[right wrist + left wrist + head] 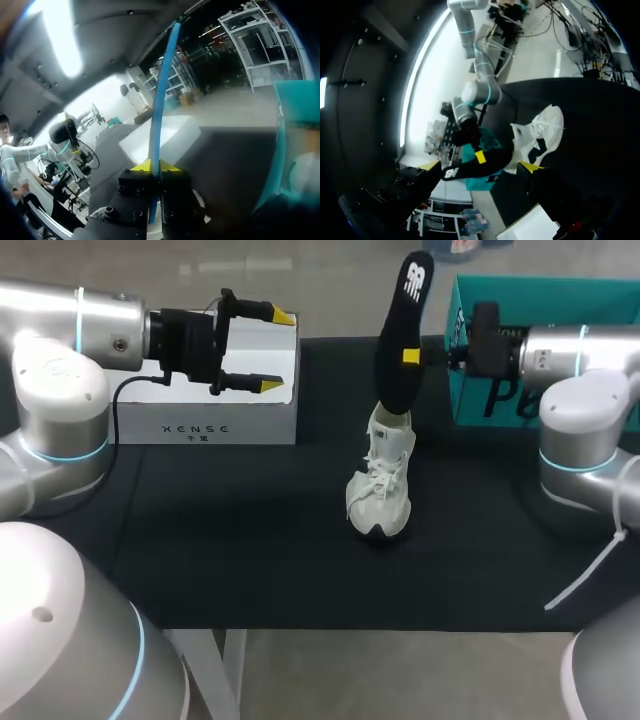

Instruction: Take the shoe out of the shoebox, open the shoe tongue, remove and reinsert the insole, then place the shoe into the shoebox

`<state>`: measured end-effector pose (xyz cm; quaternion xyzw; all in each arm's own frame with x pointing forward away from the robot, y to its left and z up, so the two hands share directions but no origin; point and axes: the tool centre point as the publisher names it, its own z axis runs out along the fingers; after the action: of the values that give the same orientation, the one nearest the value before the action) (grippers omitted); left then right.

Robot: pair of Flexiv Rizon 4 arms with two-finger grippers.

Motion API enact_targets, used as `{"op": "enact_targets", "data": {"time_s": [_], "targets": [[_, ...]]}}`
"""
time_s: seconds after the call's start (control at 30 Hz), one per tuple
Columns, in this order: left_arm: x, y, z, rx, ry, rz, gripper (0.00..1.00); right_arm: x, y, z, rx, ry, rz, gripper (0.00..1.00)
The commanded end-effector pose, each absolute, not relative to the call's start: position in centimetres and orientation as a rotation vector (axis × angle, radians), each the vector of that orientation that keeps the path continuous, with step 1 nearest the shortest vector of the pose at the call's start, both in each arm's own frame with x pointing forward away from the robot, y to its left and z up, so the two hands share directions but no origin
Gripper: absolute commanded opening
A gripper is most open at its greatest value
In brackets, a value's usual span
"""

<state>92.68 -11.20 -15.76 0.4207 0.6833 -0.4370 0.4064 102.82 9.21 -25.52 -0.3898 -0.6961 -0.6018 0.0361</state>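
A white shoe [381, 486] stands on the black table [240, 540] near the middle, toe toward me. The black insole [402, 330] rises nearly upright over the shoe's opening, with its lower end not inside. My right gripper [411, 357] is shut on the insole's middle from the right. In the right wrist view the insole [162, 95] is a thin blue edge between the shut yellow tips [155, 166]. My left gripper [276, 350] hangs open over the white box, well left of the shoe. The left wrist view has the shoe [546, 131] and insole [470, 171] ahead of its open gripper [480, 165].
A white box [215, 415] sits at the back left of the table under my left gripper. The teal shoebox [560, 350] stands at the back right behind my right wrist. The table's front half is bare black cloth.
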Motion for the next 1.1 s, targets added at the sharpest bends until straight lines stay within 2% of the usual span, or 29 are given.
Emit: {"op": "enact_targets", "data": {"time_s": [0.03,0.47,1.1], "targets": [[92.6,-11.1,-15.6,1.065,1.728,-1.100,1.00,102.7,9.3,-25.4,-1.211,-2.143,-1.841,0.00],[92.6,-11.1,-15.6,1.065,1.728,-1.100,1.00,102.5,9.5,-26.6,-1.196,-2.201,-1.822,0.00],[92.6,-11.1,-15.6,1.065,1.728,-1.100,1.00,100.7,9.7,-31.6,-1.265,-2.173,-1.699,0.00]]}}
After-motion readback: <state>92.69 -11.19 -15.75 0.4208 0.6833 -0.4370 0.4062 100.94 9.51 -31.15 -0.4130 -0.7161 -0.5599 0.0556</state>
